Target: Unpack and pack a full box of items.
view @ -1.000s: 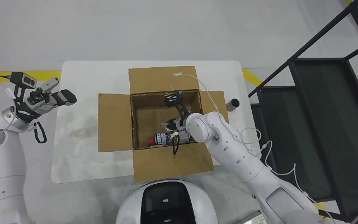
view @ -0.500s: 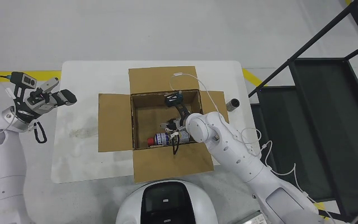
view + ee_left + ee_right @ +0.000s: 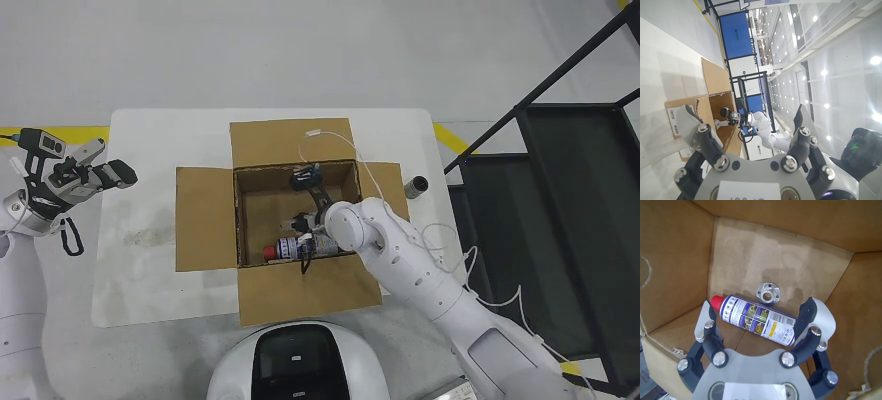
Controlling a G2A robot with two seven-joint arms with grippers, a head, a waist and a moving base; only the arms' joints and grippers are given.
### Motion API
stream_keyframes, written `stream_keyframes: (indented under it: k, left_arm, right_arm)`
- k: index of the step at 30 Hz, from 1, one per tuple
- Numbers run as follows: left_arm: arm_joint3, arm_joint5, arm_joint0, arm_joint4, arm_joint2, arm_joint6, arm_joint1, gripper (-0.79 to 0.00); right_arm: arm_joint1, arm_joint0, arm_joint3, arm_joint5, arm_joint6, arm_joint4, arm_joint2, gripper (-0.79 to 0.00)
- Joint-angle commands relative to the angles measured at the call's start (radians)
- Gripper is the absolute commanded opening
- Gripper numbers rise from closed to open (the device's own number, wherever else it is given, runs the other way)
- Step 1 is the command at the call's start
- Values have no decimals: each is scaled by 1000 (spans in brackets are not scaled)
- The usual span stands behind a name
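Observation:
An open cardboard box (image 3: 208, 218) stands on the white table (image 3: 150, 270). On its floor lie a spray can (image 3: 757, 321) with a red cap and, beside it, a small metal flange (image 3: 768, 294). My right gripper (image 3: 758, 311) is down inside the box, open, hovering just above the can with a finger on either side of it. From above, the can (image 3: 283, 248) lies near the box's front wall, below the right gripper (image 3: 302, 224). My left gripper (image 3: 112, 172) is open and holds nothing, off the table's left edge, well away from the box (image 3: 687, 106).
A dark cylinder (image 3: 416, 185) stands on the table just right of the box's right flap. All the flaps are folded outward. A white cable (image 3: 345, 140) loops over the back flap. A dark metal frame (image 3: 560, 110) stands right of the table.
My right arm has shifted slightly left and further into the box, towards the can. The left arm has not moved.

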Motion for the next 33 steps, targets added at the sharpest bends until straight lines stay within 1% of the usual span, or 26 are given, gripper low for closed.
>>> stream_keyframes:
  k: [1,6,11,15,20,22,23,25,28,30,31,33]
  left_arm:
    - [0,0,0,0,0,0,0,0]
    - [0,0,0,0,0,0,0,0]
    - [0,0,0,0,0,0,0,0]
    - [0,0,0,0,0,0,0,0]
    - [0,0,0,0,0,0,0,0]
    - [0,0,0,0,0,0,0,0]
    - [0,0,0,0,0,0,0,0]
    - [0,0,0,0,0,0,0,0]
    - [0,0,0,0,0,0,0,0]
    - [0,0,0,0,0,0,0,0]
    - [0,0,0,0,0,0,0,0]
    - [0,0,0,0,0,0,0,0]
  right_arm:
    - [-9,16,41,5,-3,16,-15,0]
    - [-28,41,127,-2,-41,50,-38,0]
    - [-44,60,193,-3,-72,69,-56,-18]
    - [-57,78,236,-4,-81,77,-73,-49]
    - [-71,100,272,-2,-84,81,-90,-40]
    - [-76,105,281,0,-85,80,-94,-49]
    - [-78,108,286,0,-85,81,-96,-62]
    - [-82,112,294,0,-84,82,-99,-123]
    - [-88,118,308,2,-77,82,-106,-185]
    - [-92,122,319,5,-75,82,-109,-191]
    - [-94,124,323,5,-74,83,-111,-215]
    - [-98,127,331,8,-73,80,-114,-228]
